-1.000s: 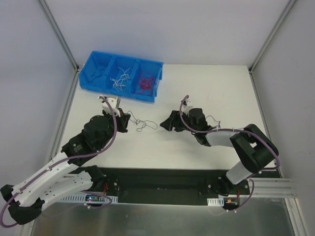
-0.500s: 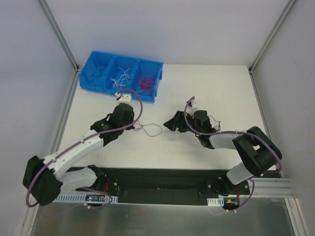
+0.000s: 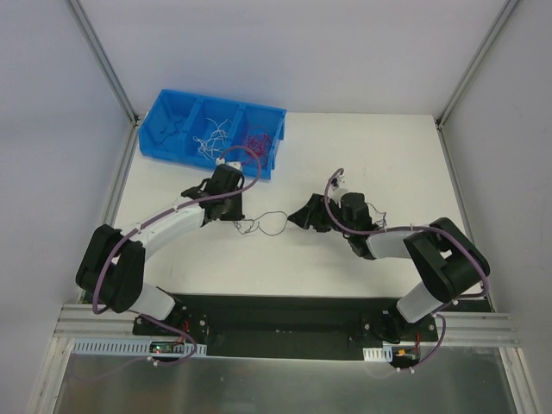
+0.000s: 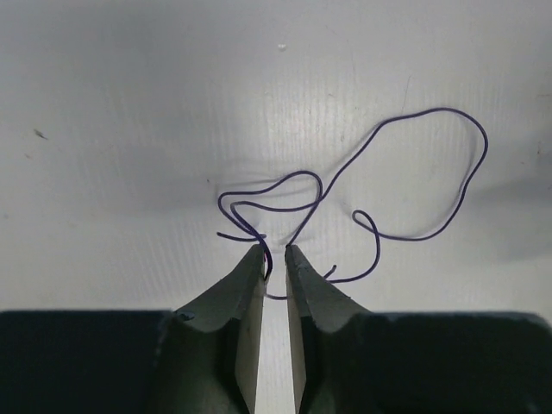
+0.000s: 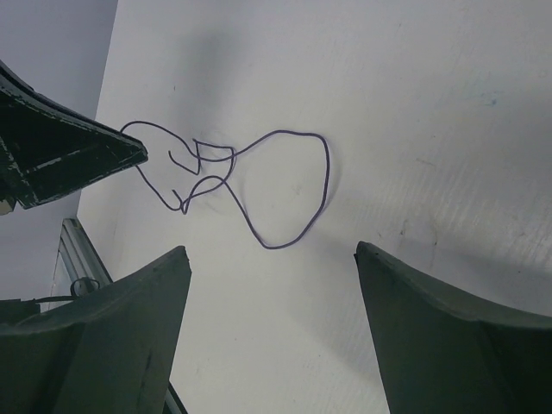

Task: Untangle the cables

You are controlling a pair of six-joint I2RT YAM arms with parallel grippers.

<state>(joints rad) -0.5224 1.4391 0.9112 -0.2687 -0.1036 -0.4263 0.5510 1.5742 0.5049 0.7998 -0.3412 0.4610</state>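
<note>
One thin dark purple cable (image 3: 269, 223) lies in loose loops on the white table between my two grippers. In the left wrist view the cable (image 4: 429, 110) curls out ahead of my left gripper (image 4: 275, 250), whose fingers stand a narrow crack apart; one strand runs past the left fingertip and across the gap, not pinched. In the top view the left gripper (image 3: 237, 216) sits at the cable's left end. My right gripper (image 3: 298, 217) is wide open just right of it. The cable's big loop (image 5: 327, 159) lies ahead of the right gripper (image 5: 271, 250), untouched.
A blue bin (image 3: 278, 112) with three compartments stands at the back left, holding white wires (image 3: 211, 138) and red wires (image 3: 256, 142). Its front wall is close behind the left wrist. Metal frame posts rise at the table's far corners.
The left arm came down toward the purple cable on the table. Its jaws, shut before, now stand a crack apart. The right arm has barely moved.
</note>
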